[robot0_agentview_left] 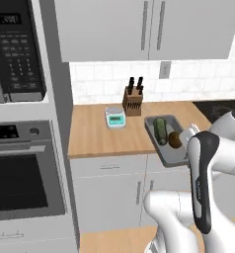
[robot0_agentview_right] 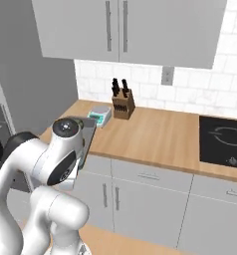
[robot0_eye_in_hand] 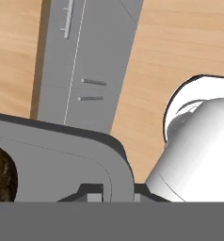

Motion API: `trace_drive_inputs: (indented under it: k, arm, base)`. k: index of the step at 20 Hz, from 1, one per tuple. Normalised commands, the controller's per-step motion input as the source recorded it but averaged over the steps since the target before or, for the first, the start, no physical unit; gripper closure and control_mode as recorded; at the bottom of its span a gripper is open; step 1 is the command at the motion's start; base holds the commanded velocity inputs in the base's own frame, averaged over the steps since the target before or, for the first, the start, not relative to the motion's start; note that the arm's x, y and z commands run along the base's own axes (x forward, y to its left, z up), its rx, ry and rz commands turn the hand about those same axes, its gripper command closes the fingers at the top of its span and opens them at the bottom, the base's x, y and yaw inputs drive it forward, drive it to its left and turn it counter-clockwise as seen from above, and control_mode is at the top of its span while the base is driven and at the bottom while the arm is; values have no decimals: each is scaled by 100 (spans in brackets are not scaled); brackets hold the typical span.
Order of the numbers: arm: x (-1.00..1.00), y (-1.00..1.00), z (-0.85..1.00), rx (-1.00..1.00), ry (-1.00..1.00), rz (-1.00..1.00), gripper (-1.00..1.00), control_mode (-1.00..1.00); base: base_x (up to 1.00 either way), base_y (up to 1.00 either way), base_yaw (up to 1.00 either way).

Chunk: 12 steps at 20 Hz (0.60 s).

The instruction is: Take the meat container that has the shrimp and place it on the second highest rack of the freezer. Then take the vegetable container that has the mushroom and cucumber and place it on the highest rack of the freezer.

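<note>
The vegetable container (robot0_agentview_left: 165, 148), a grey tray, hangs tilted at the counter's front edge, with part of it out past the edge. The dark green cucumber (robot0_agentview_left: 161, 130) and the brown mushroom (robot0_agentview_left: 176, 140) lie inside it. My gripper (robot0_eye_in_hand: 113, 194) is shut on the tray's rim (robot0_eye_in_hand: 115, 160), and the mushroom (robot0_eye_in_hand: 2, 175) shows at the left of the hand view. From the right base view, my arm covers most of the container (robot0_agentview_right: 88, 132).
A wooden counter (robot0_agentview_left: 97, 136) carries a knife block (robot0_agentview_left: 133, 101) and a small kitchen scale (robot0_agentview_left: 115, 117). To the left stand an oven (robot0_agentview_left: 20, 173) and a microwave (robot0_agentview_left: 16, 49). A black cooktop (robot0_agentview_right: 224, 140) lies to the right. Wall cabinets (robot0_agentview_right: 125, 30) hang above.
</note>
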Motion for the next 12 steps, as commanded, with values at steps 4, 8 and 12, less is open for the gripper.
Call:
trace_drive_inputs:
  k: [4, 8, 12]
  arm:
    - [0, 0, 0, 0, 0, 0, 100, 100]
    - [0, 0, 0, 0, 0, 0, 100, 100]
    - [0, 0, 0, 0, 0, 0, 100, 100]
  base:
    - [-61, 40, 40]
    - [-19, 66, 41]
    - [0, 79, 42]
